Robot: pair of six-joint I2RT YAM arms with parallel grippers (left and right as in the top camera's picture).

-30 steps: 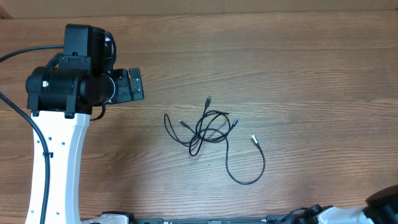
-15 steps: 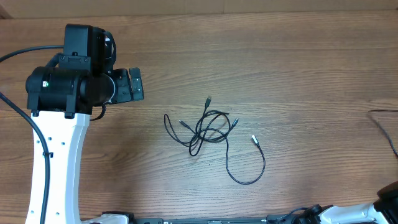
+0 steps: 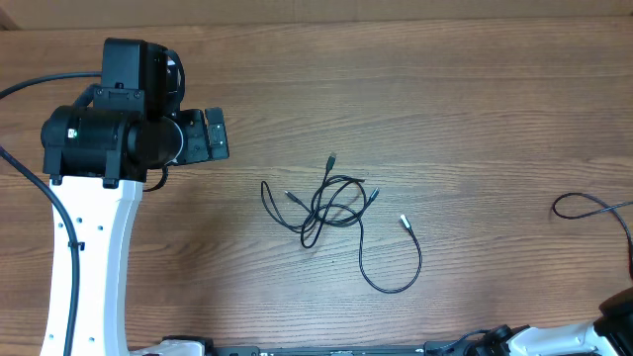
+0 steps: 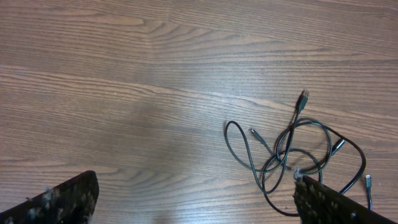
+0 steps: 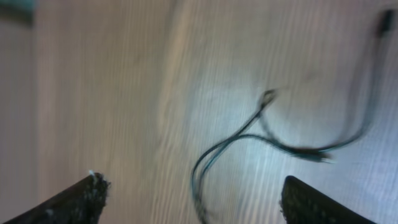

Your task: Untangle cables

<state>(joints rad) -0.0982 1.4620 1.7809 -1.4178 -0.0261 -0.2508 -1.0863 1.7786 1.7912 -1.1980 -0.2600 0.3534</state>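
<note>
Wooden table (image 3: pixel 475 89) carries it all, and the knot of cables (image 3: pixel 331 203) lies near its middle. Nearest the robot's side, far right of the knot, a dark piece of the right arm (image 3: pixel 618 321) shows at the corner of the overhead view. The right gripper (image 5: pixel 193 183) has its fingers spread wide with nothing clamped between them. Its wrist view is blurred. A loose cord (image 3: pixel 584 206) lies flat on the wood, well right of the knot and apart from it, and runs out past the picture's edge. One open loop (image 3: pixel 391 282) trails from the knot toward the robot and ends in a silver-tipped plug (image 3: pixel 402 220) just right of the knot. At the knot's far side a black plug (image 3: pixel 331 158) points away. Left of the knot and slightly farther back, the left gripper (image 4: pixel 196 190) hangs above the table with its fingers fully apart and empty. In its wrist view the knot shows just past the right-hand finger (image 4: pixel 329 202).
</note>
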